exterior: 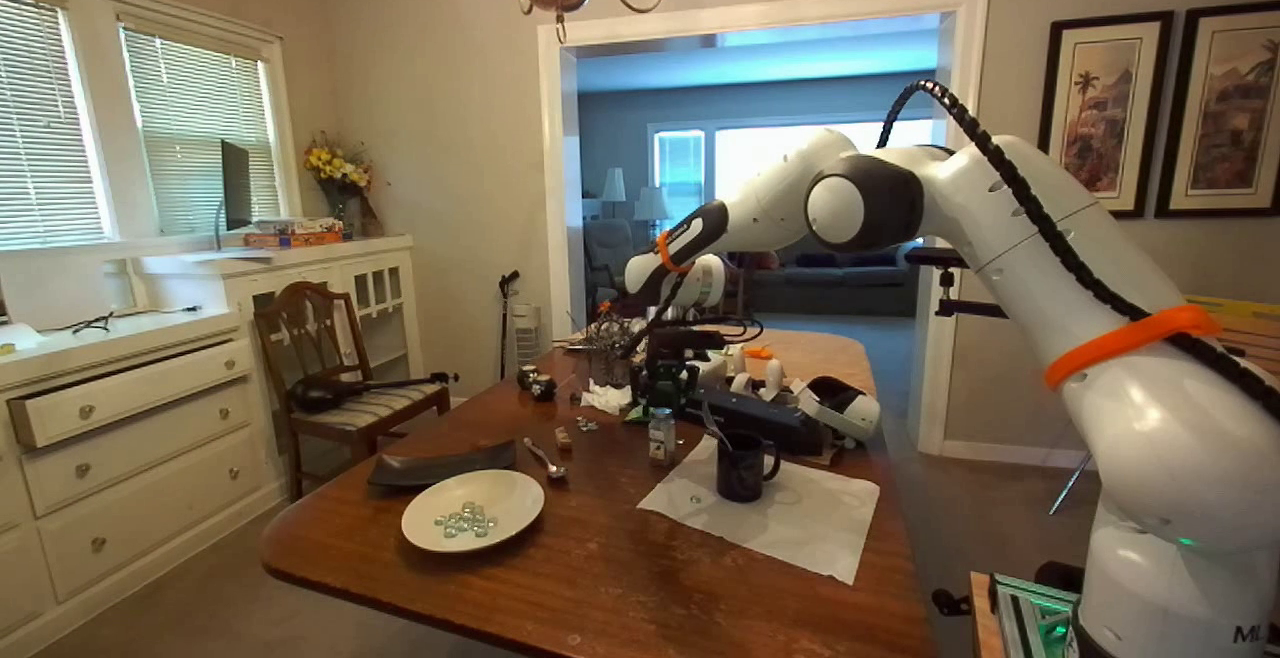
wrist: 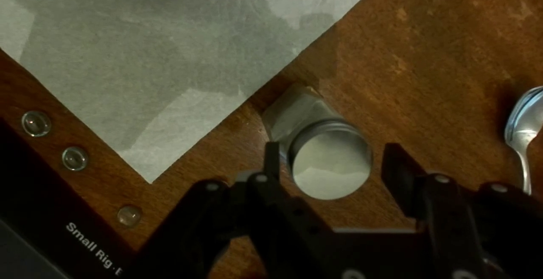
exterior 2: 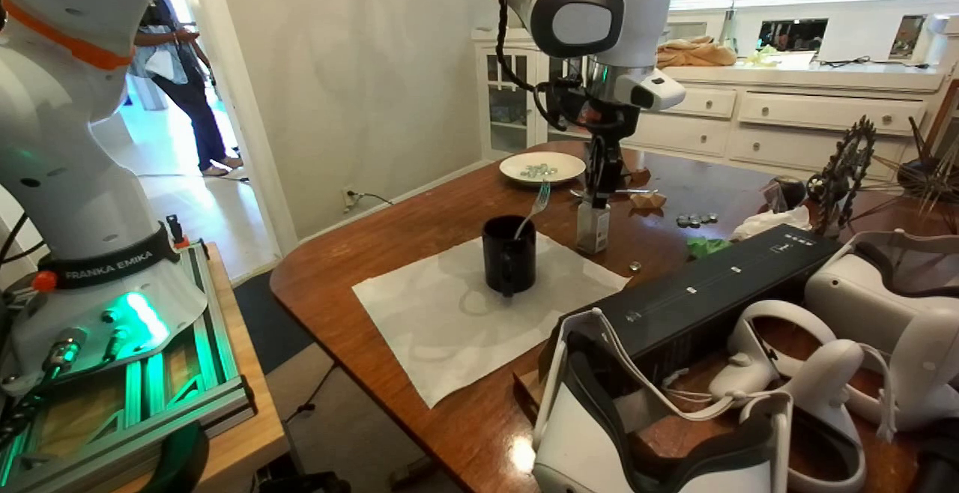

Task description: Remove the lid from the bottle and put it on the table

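Observation:
A small clear glass bottle point(exterior: 661, 440) stands upright on the brown wooden table point(exterior: 600, 588). It also shows in an exterior view point(exterior 2: 593, 231), beside the white paper. No near-black bottle shows; the dark cylinder nearby is a mug. In the wrist view the bottle point(wrist: 297, 109) is seen from above, with a round silver lid point(wrist: 333, 164) on top. My gripper point(wrist: 332, 158) points down over the bottle. Its fingers are open, one on each side of the lid, with a gap at both sides. In an exterior view the gripper point(exterior 2: 597, 197) hides the lid.
A black mug point(exterior 2: 509, 255) with a fork stands on white paper point(exterior 2: 419, 328) near the bottle. A long black box point(exterior 2: 719, 279) and white headsets point(exterior 2: 644, 433) lie nearby. A plate with glass beads point(exterior: 473, 511) and a spoon point(exterior: 545, 460) are on the table.

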Available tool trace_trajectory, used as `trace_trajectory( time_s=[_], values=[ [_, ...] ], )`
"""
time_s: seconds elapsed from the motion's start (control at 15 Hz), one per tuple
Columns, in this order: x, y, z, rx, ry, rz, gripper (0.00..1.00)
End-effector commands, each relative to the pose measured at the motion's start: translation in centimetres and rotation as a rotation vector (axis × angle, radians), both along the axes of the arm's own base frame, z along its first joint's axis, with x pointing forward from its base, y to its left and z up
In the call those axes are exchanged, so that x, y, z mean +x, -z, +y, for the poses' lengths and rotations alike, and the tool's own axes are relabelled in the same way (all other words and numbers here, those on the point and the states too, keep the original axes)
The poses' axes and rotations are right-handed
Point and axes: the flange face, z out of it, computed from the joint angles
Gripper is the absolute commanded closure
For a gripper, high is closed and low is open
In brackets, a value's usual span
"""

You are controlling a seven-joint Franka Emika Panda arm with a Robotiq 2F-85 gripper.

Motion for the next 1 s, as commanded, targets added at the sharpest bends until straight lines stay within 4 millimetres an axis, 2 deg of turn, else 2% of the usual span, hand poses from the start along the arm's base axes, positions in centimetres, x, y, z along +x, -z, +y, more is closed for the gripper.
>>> trace_trajectory(
  time_s=[0.0,0.13,0.2,0.27,0.6,0.93],
  values=[
    [0.4,0.5,0.0,-0.021,0.015,0.000,0.39],
    [0.4,0.5,0.0,-0.023,0.014,-0.001,0.55],
    [0.5,0.5,0.1,-0.025,0.014,-0.002,0.69],
    [0.5,0.5,0.1,-0.029,0.012,-0.003,0.77],
    [0.7,0.2,0.4,-0.058,-0.023,-0.001,0.77],
    [1.1,-0.9,1.4,-0.173,-0.260,0.027,0.77]
  ],
)
